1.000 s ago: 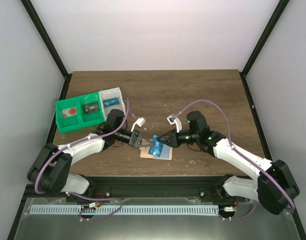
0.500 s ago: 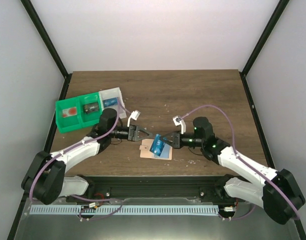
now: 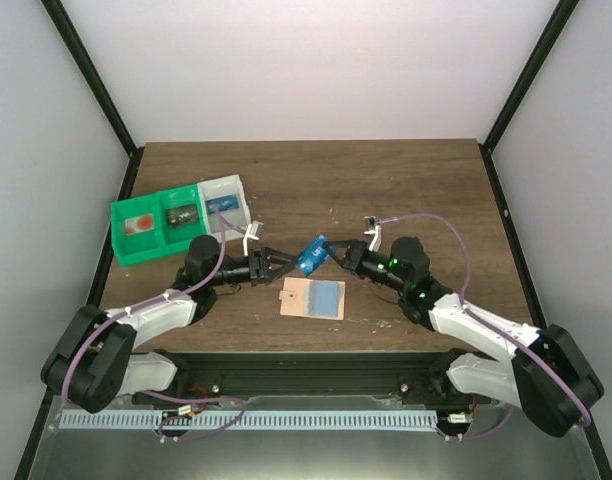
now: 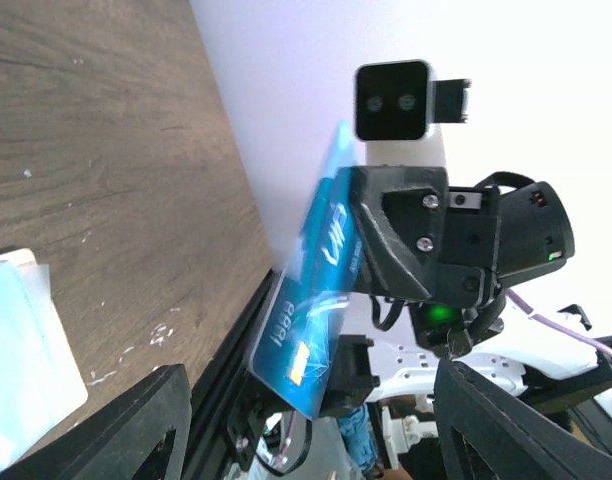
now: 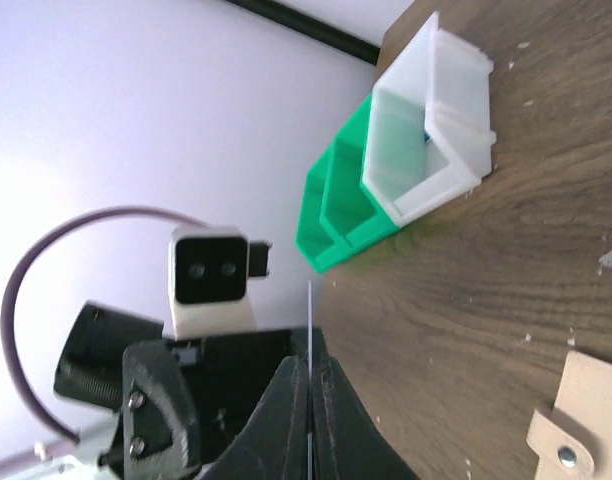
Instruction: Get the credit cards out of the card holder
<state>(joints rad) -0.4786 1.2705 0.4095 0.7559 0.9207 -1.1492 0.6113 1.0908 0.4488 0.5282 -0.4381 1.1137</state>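
1. Brown wood-grain table [image 3: 386,185], small white specks [image 3: 382,322] scattered near its front edge.
2. Green bin [image 3: 146,248] at the table's left rear, two compartments, sitting at an angle.
3. Left green compartment: pale item with a red-orange spot [image 3: 139,224].
4. Right green compartment: dark item [image 3: 182,214], details unclear.
5. White bin [image 3: 218,184] touching the green bin's right side; blue item [image 3: 222,204] inside.
6. Black frame posts [image 3: 91,80] at the rear corners, plain white walls [image 3: 306,60] behind.
7. Pale perforated strip [image 3: 286,420] below the table's front edge.
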